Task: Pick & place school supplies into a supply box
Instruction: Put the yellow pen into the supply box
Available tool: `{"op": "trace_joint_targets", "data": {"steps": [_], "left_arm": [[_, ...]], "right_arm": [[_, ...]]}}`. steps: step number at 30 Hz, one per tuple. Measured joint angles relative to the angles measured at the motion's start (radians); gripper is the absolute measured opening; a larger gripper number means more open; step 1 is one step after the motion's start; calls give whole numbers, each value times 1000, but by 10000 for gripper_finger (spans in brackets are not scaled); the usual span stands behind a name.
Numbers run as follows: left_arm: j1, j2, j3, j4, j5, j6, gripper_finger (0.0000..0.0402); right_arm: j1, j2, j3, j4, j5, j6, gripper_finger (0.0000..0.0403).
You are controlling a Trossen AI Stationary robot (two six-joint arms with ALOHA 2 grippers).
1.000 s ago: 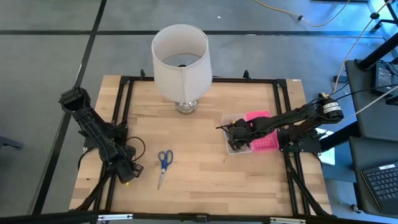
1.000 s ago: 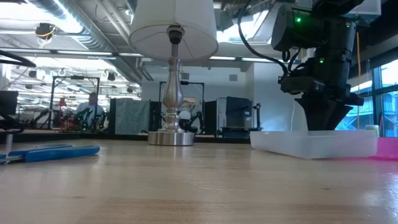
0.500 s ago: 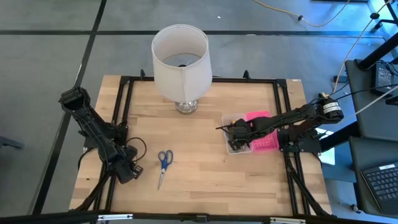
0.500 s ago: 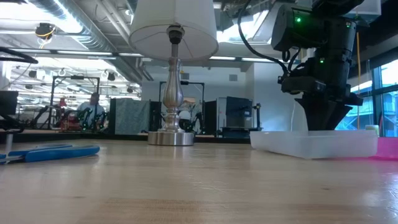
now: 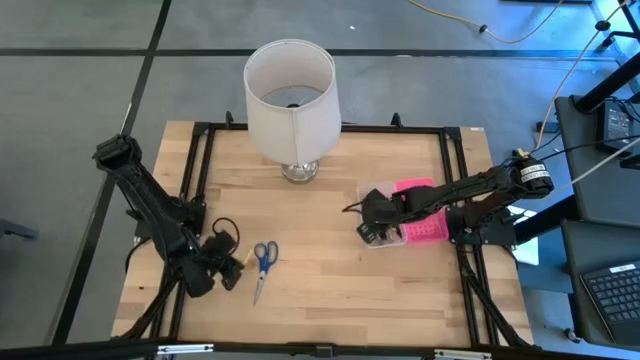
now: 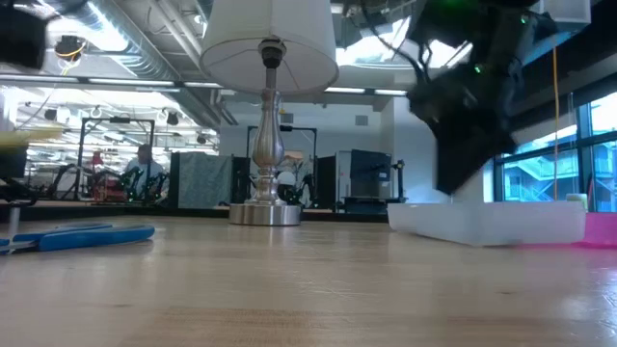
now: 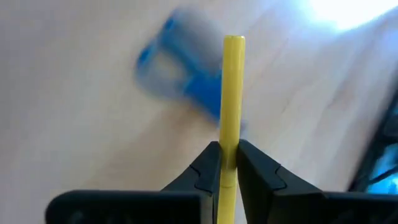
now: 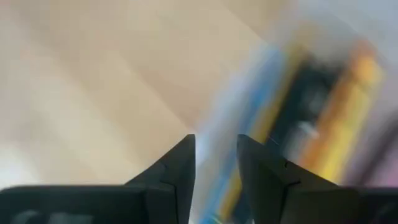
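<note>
My left gripper (image 7: pixel 228 149) is shut on a yellow pencil (image 7: pixel 233 93) and sits near the table's left edge (image 5: pixel 228 272), just left of the blue-handled scissors (image 5: pixel 262 262). The scissors lie flat on the wood (image 6: pixel 77 236) and show blurred beyond the pencil (image 7: pixel 186 81). The clear supply box (image 6: pixel 492 222) stands on the right half of the table with its pink lid (image 5: pixel 422 228) beside it. My right gripper (image 5: pixel 368 232) hangs over the box's left end, open by a narrow gap (image 8: pixel 214 146). Blurred blue, yellow, orange and dark supplies (image 8: pixel 311 106) lie in the box. My left gripper pinches the yellow pencil between its two fingers, across the shaft at a spot (image 7: pixel 227 163) back from the end that shows. The pencil runs on forward past the fingertips, and its far end (image 7: pixel 234 42) is clear of the table.
A white lamp (image 5: pixel 290 95) with a metal base (image 6: pixel 260 214) stands at the table's far middle. Black rails run along the table's edges (image 5: pixel 205 160). Bare wood lies between the scissors and the box (image 5: pixel 320 270).
My left gripper has moved right toward the scissors, carrying the pencil, mostly in the last half second. My right gripper has shifted toward the table's left over the box's end and has tipped; it shows blurred in the low view.
</note>
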Motion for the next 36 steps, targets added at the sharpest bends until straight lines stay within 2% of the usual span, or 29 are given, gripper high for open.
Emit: {"op": "trace_joint_targets", "data": {"steps": [3,7,15,17,20,23,30,36], "left_arm": [[26,-12,0,100,-147,195,31],[81,-14,1,245,-249,424,31],[247,-14,1,591,-289,987,32],[290,-11,1,710,-257,1124,32],[349,1,1,872,-150,1301,32],[400,26,3,1000,-41,1415,32],[496,121,3,1178,89,1527,33],[552,193,2,1332,189,1603,33]], "right_arm": [[17,0,4,153,-1,-133,122],[47,0,5,378,-32,-296,122],[115,0,5,688,-68,-550,122],[132,0,5,736,-67,-622,122],[157,0,5,798,-67,-713,122],[178,0,5,841,-67,-726,122],[193,1,5,861,-67,-797,125],[193,1,5,868,-67,-791,172]]}}
